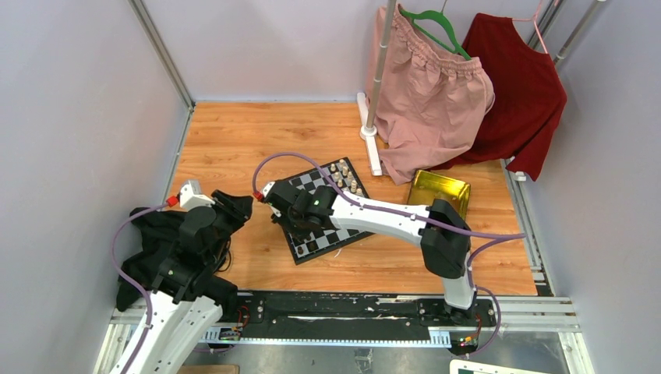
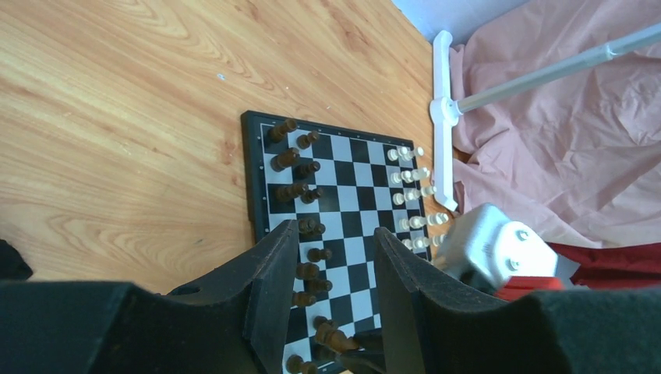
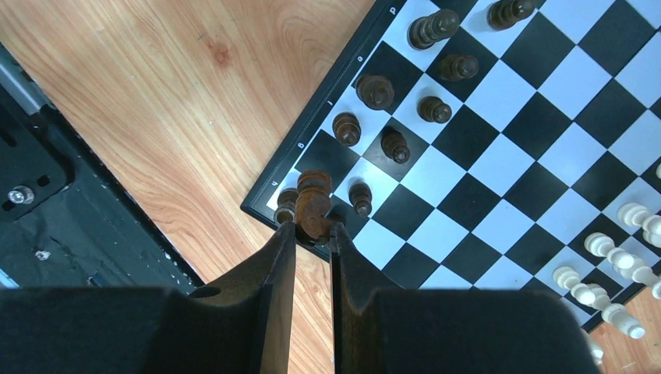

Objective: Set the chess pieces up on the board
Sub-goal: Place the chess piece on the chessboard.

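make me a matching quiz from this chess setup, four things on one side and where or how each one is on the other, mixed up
Things
1. right gripper
2. left gripper
3. gold tray
4. cream pieces

Place or state
A. lined up along one edge of the board
B. jaws apart, nothing between them
C. on the wooden table, off the board
D. jaws closed on a dark chess piece at a board corner

Pairs: 1-D, 2-B, 3-C, 4-A
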Available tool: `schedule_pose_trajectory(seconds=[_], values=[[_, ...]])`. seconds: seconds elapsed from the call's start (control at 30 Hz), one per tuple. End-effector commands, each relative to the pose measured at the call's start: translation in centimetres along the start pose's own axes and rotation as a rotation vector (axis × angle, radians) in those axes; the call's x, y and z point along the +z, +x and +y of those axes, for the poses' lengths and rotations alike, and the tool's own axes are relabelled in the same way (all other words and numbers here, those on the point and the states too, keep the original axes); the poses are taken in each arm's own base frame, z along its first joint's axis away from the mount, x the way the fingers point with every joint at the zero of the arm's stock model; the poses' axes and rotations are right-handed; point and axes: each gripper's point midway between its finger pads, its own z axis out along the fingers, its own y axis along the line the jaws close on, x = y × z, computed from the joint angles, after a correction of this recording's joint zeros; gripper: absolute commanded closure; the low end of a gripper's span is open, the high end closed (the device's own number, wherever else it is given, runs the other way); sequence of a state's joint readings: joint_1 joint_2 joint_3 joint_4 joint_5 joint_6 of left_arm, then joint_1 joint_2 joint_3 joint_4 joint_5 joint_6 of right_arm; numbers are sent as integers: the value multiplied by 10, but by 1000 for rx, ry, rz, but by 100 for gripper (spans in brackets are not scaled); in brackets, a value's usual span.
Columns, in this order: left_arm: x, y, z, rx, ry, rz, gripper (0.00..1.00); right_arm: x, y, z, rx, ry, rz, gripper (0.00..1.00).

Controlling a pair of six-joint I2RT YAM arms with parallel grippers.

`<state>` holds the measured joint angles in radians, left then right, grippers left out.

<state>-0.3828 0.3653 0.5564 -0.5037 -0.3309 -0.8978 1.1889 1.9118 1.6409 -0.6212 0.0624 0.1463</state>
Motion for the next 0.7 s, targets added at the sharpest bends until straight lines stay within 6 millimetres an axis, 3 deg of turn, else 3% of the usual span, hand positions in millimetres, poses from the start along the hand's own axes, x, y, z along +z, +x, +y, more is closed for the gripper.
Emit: schedule_pose_trajectory(seconds=[0.0,0.67], values=[[-4,-12,2,27,-10,-45,55,6,11,4,-5,21,76,100],[-17,-21,8,65,-15,-81,55,33,22,8,-8,31,175,100]])
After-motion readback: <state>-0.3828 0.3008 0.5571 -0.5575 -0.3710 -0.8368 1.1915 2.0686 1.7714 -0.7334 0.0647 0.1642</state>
